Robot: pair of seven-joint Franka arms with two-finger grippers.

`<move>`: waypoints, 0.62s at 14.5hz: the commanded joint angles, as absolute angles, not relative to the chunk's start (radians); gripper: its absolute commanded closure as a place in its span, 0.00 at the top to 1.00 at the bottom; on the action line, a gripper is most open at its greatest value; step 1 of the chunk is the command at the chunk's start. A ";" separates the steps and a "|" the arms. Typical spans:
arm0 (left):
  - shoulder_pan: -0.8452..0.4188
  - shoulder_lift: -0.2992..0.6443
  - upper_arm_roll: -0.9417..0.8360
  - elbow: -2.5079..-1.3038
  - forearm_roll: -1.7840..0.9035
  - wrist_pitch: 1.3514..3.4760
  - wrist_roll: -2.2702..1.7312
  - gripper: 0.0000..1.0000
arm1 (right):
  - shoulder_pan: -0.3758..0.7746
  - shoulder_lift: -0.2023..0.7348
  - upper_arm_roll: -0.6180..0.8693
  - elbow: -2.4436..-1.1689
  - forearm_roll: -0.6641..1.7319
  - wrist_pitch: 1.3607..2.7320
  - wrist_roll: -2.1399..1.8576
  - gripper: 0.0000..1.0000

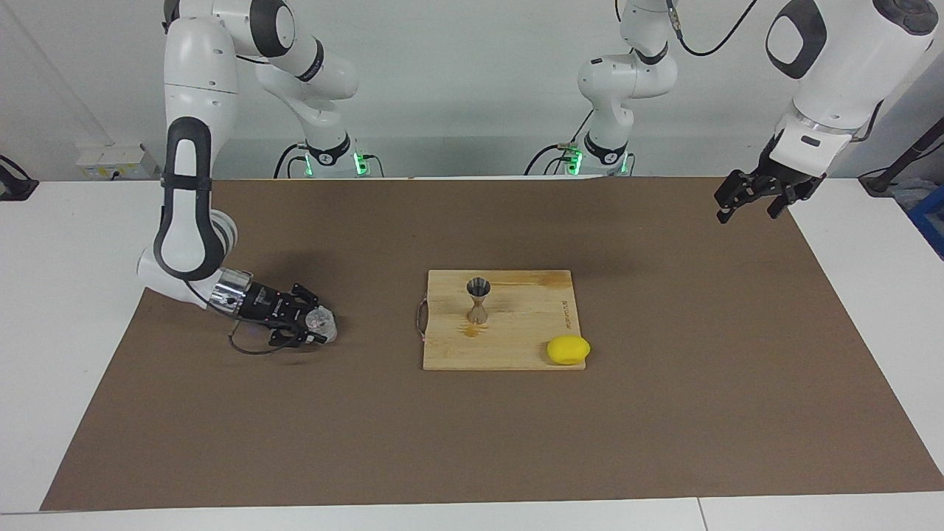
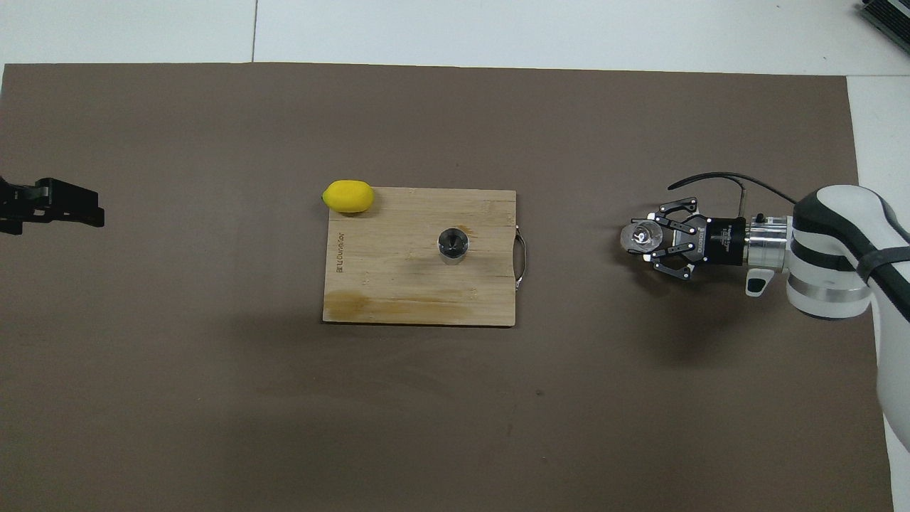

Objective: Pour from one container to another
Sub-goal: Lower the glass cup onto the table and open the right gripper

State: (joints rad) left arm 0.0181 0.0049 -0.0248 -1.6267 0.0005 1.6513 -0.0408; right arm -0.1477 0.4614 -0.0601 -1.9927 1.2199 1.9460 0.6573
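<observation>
**Glass held low at the right arm's end, jigger upright on the board**

At the right arm's end of the brown mat [image 1: 664, 413], the right gripper [image 1: 316, 329] reaches in low and nearly level, its fingers clamped on the small clear glass [image 1: 322, 324], which sits at the mat's surface; whether it rests on the mat or hangs just above it cannot be told. Seen from overhead, the glass [image 2: 638, 237] shows its round mouth between the fingertips, well apart from the wooden board [image 1: 516, 339].

Midway along the mat lies that board, with the metal jigger [image 1: 478, 299] standing upright on it, nearer its handle edge. A lemon [image 1: 568, 350] sits at the board's corner, farther from the robots than the jigger and toward the left arm's end.

Over the mat's edge at the left arm's end, the left gripper [image 1: 748, 201] waits raised, its fingers apart and holding nothing.
</observation>
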 commanded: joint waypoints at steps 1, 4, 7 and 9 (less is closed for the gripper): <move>0.012 -0.003 -0.021 -1.623 0.012 1.647 -0.058 1.00 | -0.166 0.457 -0.046 -2.002 1.197 1.950 0.618 0.00; 0.012 -0.003 -0.023 -1.623 0.012 1.651 -0.058 1.00 | -0.164 0.457 -0.046 -2.009 1.195 1.950 0.607 0.00; 0.012 -0.003 -0.023 -1.623 0.012 1.649 -0.058 1.00 | -0.167 0.460 -0.046 -2.019 1.195 1.950 0.566 0.00; 0.012 -0.003 -0.023 -1.623 0.012 1.649 -0.058 1.00 | -0.169 0.465 -0.046 -2.020 1.195 1.947 0.568 0.00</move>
